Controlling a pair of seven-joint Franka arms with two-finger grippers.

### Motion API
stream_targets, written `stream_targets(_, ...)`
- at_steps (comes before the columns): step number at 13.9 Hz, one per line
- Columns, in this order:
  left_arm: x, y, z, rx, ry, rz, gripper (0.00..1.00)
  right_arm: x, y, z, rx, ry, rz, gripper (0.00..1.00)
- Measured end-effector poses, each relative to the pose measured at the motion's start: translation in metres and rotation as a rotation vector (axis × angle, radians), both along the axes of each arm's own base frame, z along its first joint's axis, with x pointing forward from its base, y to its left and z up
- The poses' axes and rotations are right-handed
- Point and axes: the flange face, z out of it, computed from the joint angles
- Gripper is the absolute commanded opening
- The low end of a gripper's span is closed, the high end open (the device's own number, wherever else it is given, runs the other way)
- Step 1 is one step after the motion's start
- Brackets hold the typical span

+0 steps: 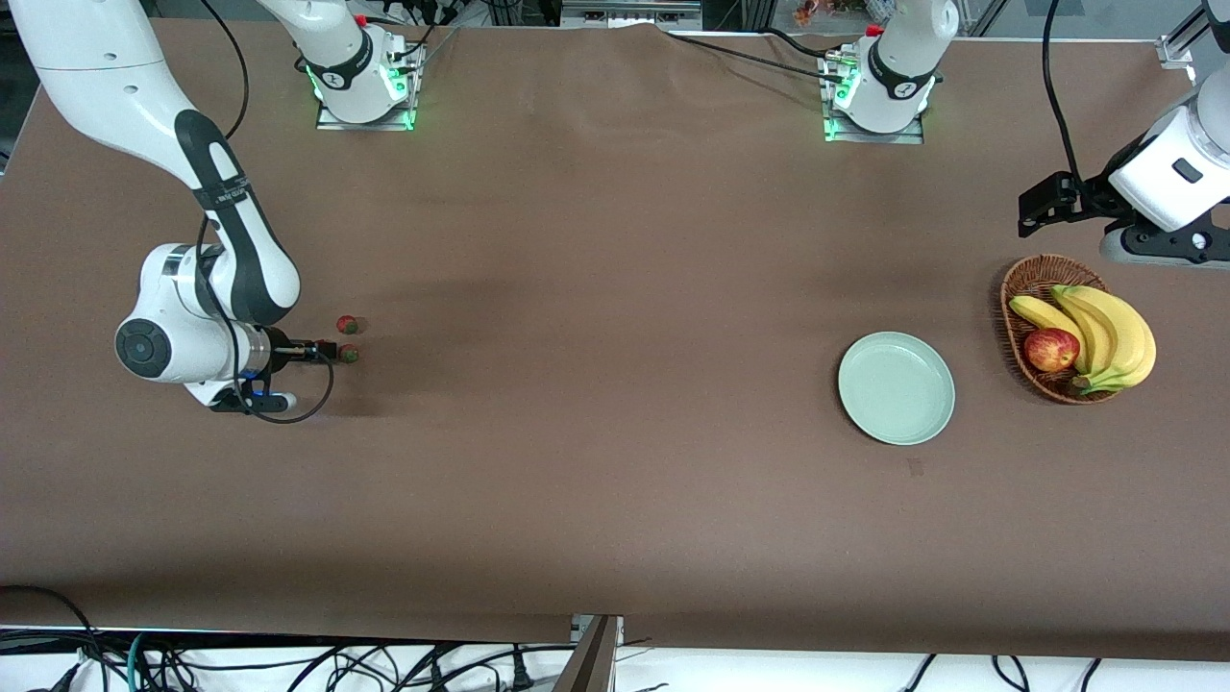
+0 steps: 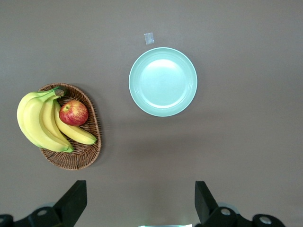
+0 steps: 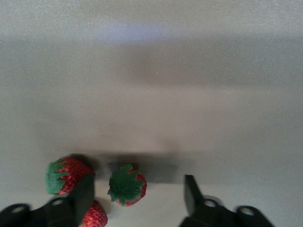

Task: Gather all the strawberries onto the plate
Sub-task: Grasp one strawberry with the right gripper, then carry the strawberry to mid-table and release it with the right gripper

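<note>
Three strawberries lie together near the right arm's end of the table. One strawberry [image 3: 127, 185] [image 1: 350, 354] sits between the fingers of my right gripper [image 3: 137, 196] [image 1: 332, 353], which is down at the table and open, with a gap on one side of the berry. A second strawberry [image 3: 68, 175] [image 1: 347, 324] lies just outside one finger. A third strawberry [image 3: 95, 216] is half hidden by that finger. The pale mint-green plate [image 1: 897, 387] [image 2: 163, 81] is bare, toward the left arm's end. My left gripper [image 2: 139, 203] [image 1: 1043, 204] waits open, high over the table by the basket.
A brown wicker basket [image 1: 1033, 279] [image 2: 71, 158] with bananas [image 1: 1115, 332] and a red apple [image 1: 1050, 349] stands beside the plate, at the left arm's end. A small tag [image 2: 149, 38] lies on the brown cloth close to the plate, nearer to the front camera.
</note>
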Motion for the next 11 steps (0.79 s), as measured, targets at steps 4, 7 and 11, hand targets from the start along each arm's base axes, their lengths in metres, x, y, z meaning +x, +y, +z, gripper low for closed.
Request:
stream_targets(4, 0.0, 0.0, 0.0, 0.0, 0.0, 0.0, 1.0, 0.0, 0.0, 0.0, 0.0, 0.001, 0.001, 0.16)
stream_targets(7, 0.0, 0.0, 0.0, 0.0, 0.0, 0.0, 1.0, 0.0, 0.0, 0.0, -0.001, -0.001, 0.002, 0.13)
stream_targets(11, 0.0, 0.0, 0.0, 0.0, -0.001, 0.0, 1.0, 0.026, 0.003, 0.047, 0.001, -0.03, 0.01, 0.12)
